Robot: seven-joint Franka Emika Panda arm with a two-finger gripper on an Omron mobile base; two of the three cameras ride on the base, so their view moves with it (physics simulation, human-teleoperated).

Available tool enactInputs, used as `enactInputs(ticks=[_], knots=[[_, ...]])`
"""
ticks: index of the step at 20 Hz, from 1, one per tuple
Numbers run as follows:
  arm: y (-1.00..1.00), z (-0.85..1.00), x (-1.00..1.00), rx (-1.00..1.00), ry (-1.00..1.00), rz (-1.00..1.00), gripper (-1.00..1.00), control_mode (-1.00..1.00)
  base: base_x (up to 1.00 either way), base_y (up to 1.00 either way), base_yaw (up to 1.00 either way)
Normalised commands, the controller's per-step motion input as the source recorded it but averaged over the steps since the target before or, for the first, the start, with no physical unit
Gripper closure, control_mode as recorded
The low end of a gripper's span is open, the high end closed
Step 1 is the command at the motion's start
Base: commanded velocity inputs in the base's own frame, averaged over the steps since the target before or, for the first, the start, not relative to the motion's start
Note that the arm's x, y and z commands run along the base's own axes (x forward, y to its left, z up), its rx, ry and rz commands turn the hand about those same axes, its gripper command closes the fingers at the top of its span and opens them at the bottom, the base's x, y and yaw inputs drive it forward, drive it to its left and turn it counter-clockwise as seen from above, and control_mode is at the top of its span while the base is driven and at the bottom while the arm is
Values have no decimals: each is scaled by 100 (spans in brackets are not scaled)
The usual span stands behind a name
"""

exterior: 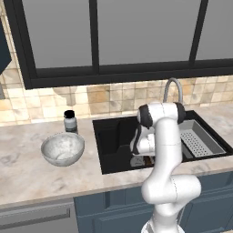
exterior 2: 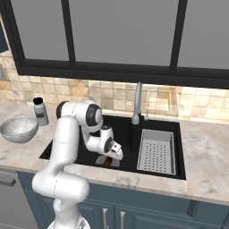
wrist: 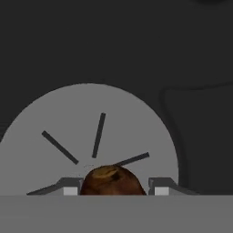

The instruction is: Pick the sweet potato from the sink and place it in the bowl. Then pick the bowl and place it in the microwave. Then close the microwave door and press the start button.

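The reddish-brown sweet potato (wrist: 112, 180) lies on the round grey drain (wrist: 68, 123) at the floor of the black sink (exterior: 113, 136). My gripper (wrist: 113, 189) is down in the basin, with one fingertip pressed close against each side of the potato, shut on it. From the base views the hand (exterior: 144, 159) sits low near the sink's front wall, and a bit of brown potato (exterior 2: 106, 162) shows under it. The grey-white marbled bowl (exterior: 63, 148) stands empty on the counter left of the sink. The microwave and its door are out of view.
A small black-capped grey bottle (exterior: 69, 121) stands behind the bowl by the tiled wall. A grey perforated strainer tray (exterior: 198, 141) takes up the sink's right half. The curved metal faucet (exterior: 173, 88) rises at the back rim. Blue cabinet fronts run below the counter.
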Motion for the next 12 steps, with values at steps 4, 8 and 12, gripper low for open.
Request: enactInputs(ticks=[4, 8, 12], knots=[[19, 89, -2, -4, -24, 0, 100, -100, 0, 0, 0], [24, 98, -11, -5, -29, 1, 100, -100, 0, 0, 0], [31, 100, -12, -7, -31, 4, 100, -100, 0, 0, 0]])
